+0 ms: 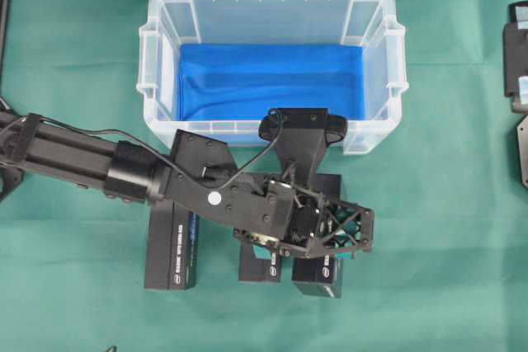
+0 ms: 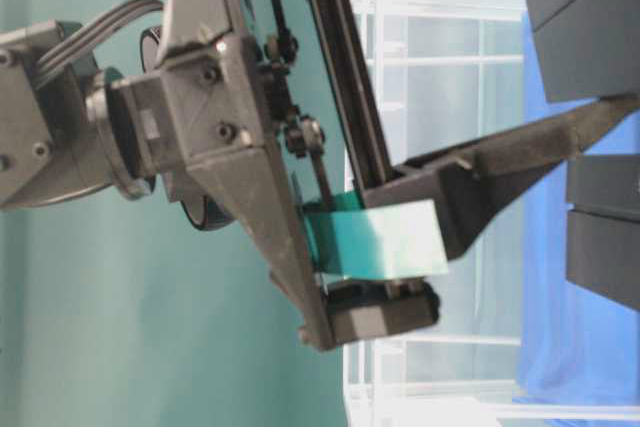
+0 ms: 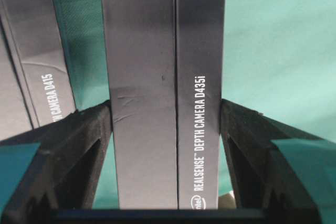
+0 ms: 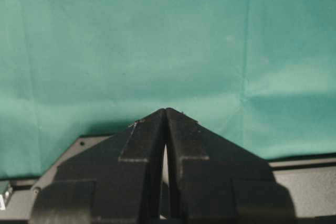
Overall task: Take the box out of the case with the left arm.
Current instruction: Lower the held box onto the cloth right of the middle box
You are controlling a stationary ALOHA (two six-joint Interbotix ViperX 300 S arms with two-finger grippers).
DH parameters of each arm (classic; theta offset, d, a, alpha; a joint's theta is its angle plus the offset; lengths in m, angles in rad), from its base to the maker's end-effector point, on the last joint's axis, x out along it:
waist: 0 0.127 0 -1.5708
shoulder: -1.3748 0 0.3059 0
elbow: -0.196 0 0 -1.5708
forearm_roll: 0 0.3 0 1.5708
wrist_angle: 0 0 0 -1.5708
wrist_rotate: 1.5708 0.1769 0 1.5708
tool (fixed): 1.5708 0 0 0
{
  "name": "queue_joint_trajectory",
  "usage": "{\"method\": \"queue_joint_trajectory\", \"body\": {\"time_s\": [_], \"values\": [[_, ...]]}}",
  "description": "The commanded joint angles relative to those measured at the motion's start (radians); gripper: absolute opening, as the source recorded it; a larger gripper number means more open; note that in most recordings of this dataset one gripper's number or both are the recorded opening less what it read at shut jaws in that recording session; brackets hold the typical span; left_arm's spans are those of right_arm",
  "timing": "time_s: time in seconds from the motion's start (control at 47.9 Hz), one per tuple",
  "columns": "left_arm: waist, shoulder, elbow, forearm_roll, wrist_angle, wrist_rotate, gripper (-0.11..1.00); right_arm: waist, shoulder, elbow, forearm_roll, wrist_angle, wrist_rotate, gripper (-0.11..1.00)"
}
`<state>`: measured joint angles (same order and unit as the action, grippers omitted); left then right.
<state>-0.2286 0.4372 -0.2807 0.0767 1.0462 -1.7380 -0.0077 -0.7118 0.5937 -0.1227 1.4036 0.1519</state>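
Left pincer (image 3: 168, 129) holds the box (image 3: 170, 77) — its fingers (image 3: 79, 140) press at both sides. That box hangs tilted just above the green bench (image 1: 74, 55), outside the case (image 1: 272, 2), among other boxes (image 1: 169, 253). Right pincer (image 4: 166, 116) is pressed together, empty.

Case (image 1: 272, 6): translucent glossy plastic, blue cloth lining. Box (image 3: 163, 93): matt black card, slightly creased. Tabletop (image 1: 74, 47): green cloth, matt, wrinkled.
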Motion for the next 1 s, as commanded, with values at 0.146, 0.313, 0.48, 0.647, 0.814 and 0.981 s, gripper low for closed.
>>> {"method": "queue_joint_trajectory", "body": {"time_s": [0.146, 0.313, 0.48, 0.647, 0.814, 0.981], "values": [[0.0, -0.031, -0.026, 0.005, 0.0, 0.003, 0.94, -0.002, -0.002, -0.011, 0.002, -0.002, 0.002, 0.03], [0.002, -0.031, -0.026, 0.005, 0.002, 0.003, 0.91, 0.0, -0.002, -0.009, 0.002, -0.002, 0.002, 0.03], [0.003, -0.031, -0.026, 0.005, 0.002, 0.003, 0.91, 0.0, -0.002, -0.009, 0.002, -0.002, 0.0, 0.03], [0.008, -0.048, -0.031, 0.005, 0.015, 0.009, 0.91, 0.0, -0.002, -0.009, 0.0, -0.002, 0.002, 0.03], [0.006, -0.083, -0.048, 0.003, 0.063, 0.038, 0.9, 0.0, -0.002, -0.009, 0.002, -0.002, 0.0, 0.03], [0.015, -0.087, -0.124, 0.002, 0.11, 0.058, 0.9, 0.0, -0.002, -0.011, 0.002, -0.002, 0.0, 0.03]]}}
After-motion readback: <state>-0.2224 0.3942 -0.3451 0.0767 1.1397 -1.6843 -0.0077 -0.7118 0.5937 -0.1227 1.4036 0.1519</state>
